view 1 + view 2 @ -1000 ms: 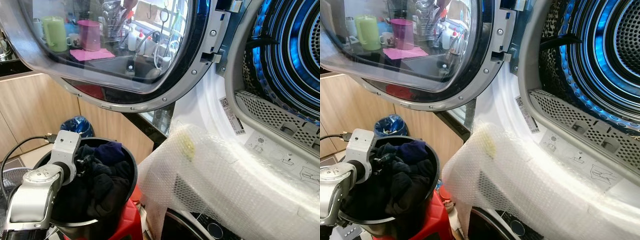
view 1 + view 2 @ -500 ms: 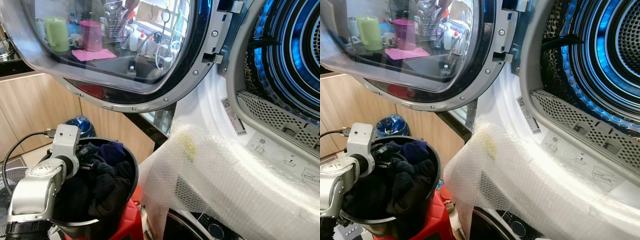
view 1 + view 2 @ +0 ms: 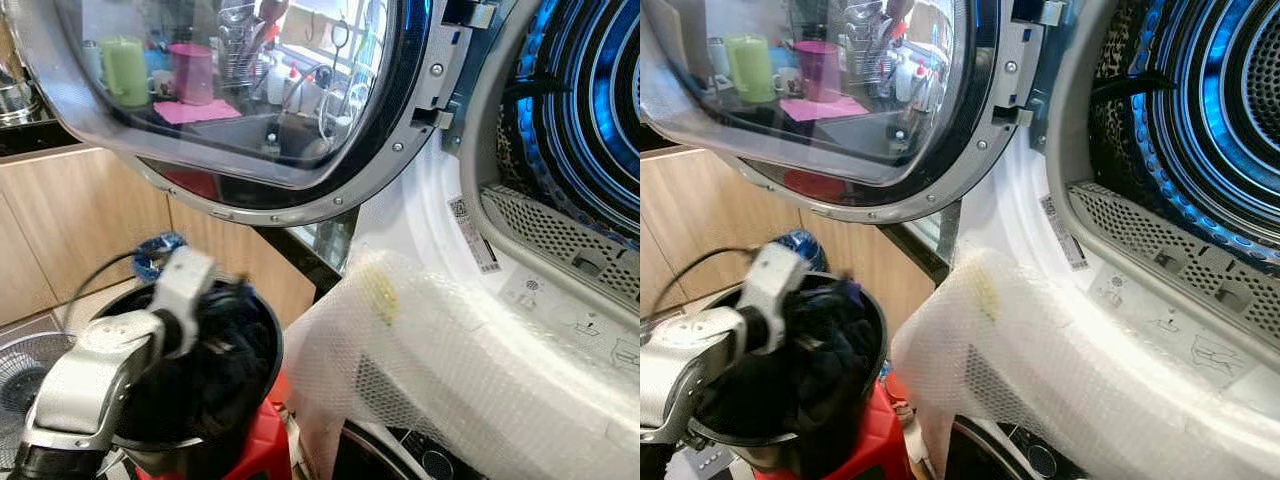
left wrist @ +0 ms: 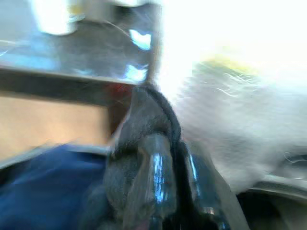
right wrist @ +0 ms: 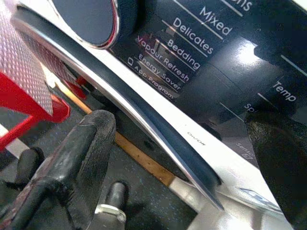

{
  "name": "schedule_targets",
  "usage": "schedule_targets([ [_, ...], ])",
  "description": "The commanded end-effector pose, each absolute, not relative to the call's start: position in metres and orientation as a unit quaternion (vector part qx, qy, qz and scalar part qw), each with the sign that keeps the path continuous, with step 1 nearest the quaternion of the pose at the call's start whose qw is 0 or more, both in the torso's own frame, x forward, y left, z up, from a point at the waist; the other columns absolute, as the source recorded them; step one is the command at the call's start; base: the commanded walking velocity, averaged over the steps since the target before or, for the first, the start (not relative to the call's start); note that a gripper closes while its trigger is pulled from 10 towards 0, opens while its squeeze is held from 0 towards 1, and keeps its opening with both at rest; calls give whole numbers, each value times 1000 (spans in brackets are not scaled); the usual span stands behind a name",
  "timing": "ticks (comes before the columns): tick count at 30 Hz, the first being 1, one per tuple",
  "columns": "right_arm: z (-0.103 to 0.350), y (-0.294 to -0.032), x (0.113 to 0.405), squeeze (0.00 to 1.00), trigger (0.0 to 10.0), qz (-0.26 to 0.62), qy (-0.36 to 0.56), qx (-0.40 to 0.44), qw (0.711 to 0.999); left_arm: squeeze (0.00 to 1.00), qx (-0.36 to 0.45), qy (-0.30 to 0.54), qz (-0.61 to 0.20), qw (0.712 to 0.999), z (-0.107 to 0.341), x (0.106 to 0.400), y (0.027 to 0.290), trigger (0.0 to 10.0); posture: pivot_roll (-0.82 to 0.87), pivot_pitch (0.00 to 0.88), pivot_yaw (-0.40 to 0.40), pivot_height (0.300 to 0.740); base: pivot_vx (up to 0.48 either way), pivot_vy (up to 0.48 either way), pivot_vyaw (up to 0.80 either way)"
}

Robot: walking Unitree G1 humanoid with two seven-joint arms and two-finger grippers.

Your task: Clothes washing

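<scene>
A black bucket [image 3: 268, 345] full of dark clothes [image 3: 232, 355] stands on a red stool [image 3: 258, 452] at the lower left, in front of the washer. My left gripper [image 3: 230, 300] is over the bucket and blurred by motion. In the left wrist view it is shut on a dark grey piece of clothing [image 4: 144, 120]. The washer's drum [image 3: 590, 100] gapes at the upper right, lit blue inside, with its round glass door [image 3: 250, 100] swung wide. My right gripper [image 5: 177, 163] hangs open low beside the washer's control panel [image 5: 201, 43].
Bubble wrap [image 3: 450, 350] drapes over the washer's front below the drum opening. A fan [image 3: 25, 365] stands on the floor at the far left, and a blue-bagged bin [image 3: 152, 252] sits behind the bucket against wooden cabinets [image 3: 70, 220].
My left arm has risen and swung right out of the bucket, taking dark cloth with it. The picture has also shifted a little.
</scene>
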State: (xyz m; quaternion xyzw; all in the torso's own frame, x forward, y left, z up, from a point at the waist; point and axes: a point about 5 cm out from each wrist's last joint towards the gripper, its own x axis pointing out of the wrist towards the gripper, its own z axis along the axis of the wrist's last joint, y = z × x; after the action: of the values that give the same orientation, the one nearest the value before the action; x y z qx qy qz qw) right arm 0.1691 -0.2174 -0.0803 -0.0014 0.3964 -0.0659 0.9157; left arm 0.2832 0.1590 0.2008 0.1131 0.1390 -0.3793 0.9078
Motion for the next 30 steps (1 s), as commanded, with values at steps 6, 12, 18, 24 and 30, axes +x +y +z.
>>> schedule_targets([
  [6, -80, -209, 172, 0, 10000, -66, 388, 12, 919, 0, 115, 134, -521, 835, 211, 271, 130, 0, 394, 0, -49, 740, 0, 0, 0],
  [12, -79, -207, 174, 0, 10000, -76, 382, 22, 921, 0, 95, 105, -614, 776, 216, 272, 86, 0, 366, 0, -23, 740, 0, 0, 0],
  [18, -78, -213, 174, 0, 10000, -104, 372, 30, 922, 0, 79, 98, -679, 723, 206, 272, 43, 0, 327, 0, -7, 740, 0, 0, 0],
  [24, -76, -228, 166, 0, 10000, -142, 360, 34, 921, 0, 76, 108, -680, 721, 190, 274, 35, 0, 291, 0, -2, 740, 0, 0, 0],
  [30, -65, -260, 156, 0, 10000, -139, 310, 14, 940, 0, 71, 128, -662, 735, 171, 277, 36, 0, 247, 0, -8, 740, 0, 0, 0],
])
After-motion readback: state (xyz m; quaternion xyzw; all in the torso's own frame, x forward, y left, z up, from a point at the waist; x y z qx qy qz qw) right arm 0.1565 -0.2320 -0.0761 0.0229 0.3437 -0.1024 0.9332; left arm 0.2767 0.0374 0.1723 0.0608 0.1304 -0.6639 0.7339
